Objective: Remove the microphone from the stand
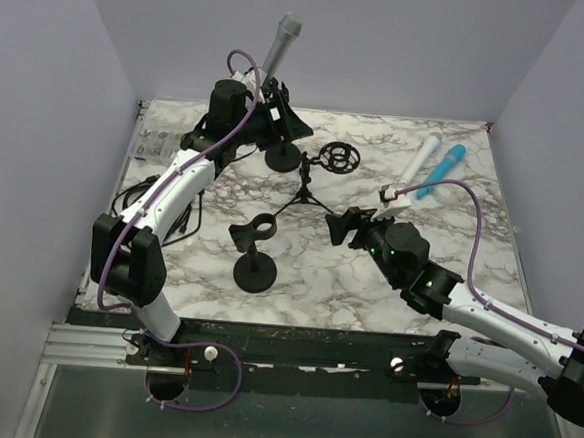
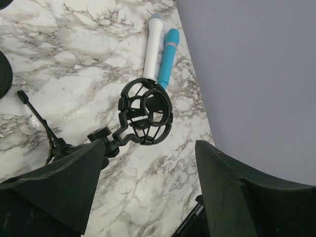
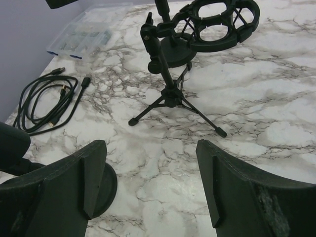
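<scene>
**A:** What sits furthest left on the marble table (image 1: 368, 274)?

**B:** A clear plastic box (image 1: 159, 145) lies by the left edge. A coil of black cable (image 3: 47, 101) lies nearer the arms.

**A:** And the left gripper (image 1: 284, 120)?

**B:** It is up at the far side, right against the far stand (image 1: 283, 159). Its wrist view shows the two fingers spread apart with only tabletop and distant things between them, so it is released and grips nothing.

**A:** Where is the grey microphone (image 1: 282, 40)?

**B:** It rises at a tilt just above that gripper, head uppermost, in front of the back wall. Its lower end probably sits in the far stand's clip, but the arm hides the joint from above.

**A:** What comes next to the right?

**B:** The near stand (image 1: 253, 274) has a round base and an empty clip on top, and it stands towards the arms. Beyond it is a black shock mount (image 1: 337, 159) on a small tripod (image 1: 309, 195), its ring empty.

**A:** And the right gripper (image 1: 344, 226)?

**B:** It hovers well above the marble, just right of the tripod and pointing towards it. The fingers are parted wide and hold nothing.

**A:** Anything further right?

**B:** A white microphone (image 1: 423, 158) and a blue microphone (image 1: 444, 170) lie side by side, nearly touching, near the far right edge.
</scene>
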Available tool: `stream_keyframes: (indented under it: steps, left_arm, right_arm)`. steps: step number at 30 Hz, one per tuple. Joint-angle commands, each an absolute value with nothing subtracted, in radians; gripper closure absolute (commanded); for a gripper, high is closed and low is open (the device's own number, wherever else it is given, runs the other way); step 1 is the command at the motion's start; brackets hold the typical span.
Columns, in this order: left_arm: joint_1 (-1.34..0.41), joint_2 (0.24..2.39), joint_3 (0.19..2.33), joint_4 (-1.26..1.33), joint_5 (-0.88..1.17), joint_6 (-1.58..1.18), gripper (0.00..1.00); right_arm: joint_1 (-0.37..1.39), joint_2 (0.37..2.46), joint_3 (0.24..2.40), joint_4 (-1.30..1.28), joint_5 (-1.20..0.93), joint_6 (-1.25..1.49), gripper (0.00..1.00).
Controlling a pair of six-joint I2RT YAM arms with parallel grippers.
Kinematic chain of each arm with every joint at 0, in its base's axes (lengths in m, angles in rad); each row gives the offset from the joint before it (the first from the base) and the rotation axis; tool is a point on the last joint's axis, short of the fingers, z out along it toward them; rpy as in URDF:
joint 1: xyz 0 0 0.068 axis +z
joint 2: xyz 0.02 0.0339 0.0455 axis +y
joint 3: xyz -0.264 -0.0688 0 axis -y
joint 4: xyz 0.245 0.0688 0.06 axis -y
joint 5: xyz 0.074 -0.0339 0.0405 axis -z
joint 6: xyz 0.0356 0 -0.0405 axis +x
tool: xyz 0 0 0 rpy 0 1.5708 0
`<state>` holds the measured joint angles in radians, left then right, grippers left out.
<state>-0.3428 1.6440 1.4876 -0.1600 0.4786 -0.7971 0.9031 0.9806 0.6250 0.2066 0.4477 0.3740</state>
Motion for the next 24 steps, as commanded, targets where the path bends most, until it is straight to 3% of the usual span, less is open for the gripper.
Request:
stream_keyframes:
  steps: [1,4,11,17,24]
  left_arm:
    - [-0.347,1.573,1.457,-0.189,0.440,-0.700,0.19]
    - [-0.347,1.499,1.426,-0.219,0.427,-0.626,0.14]
    - [-0.338,1.330,1.381,-0.363,0.372,-0.452,0.07]
    - [-0.297,1.134,1.272,-0.411,0.355,-0.364,0.04]
    - [-0.266,0.986,1.187,-0.429,0.289,-0.259,0.01]
  right_arm:
    - [0.892,1.035,0.637,0.200,0.465,0.370,0.17]
    - [0.832,1.136,0.685,0.190,0.407,0.377,0.13]
    - [0.714,1.410,0.755,0.275,0.186,0.339,0.15]
    - [0.691,1.590,0.780,0.399,0.169,0.245,0.21]
    - [0.663,1.740,0.860,0.407,0.235,0.140,0.20]
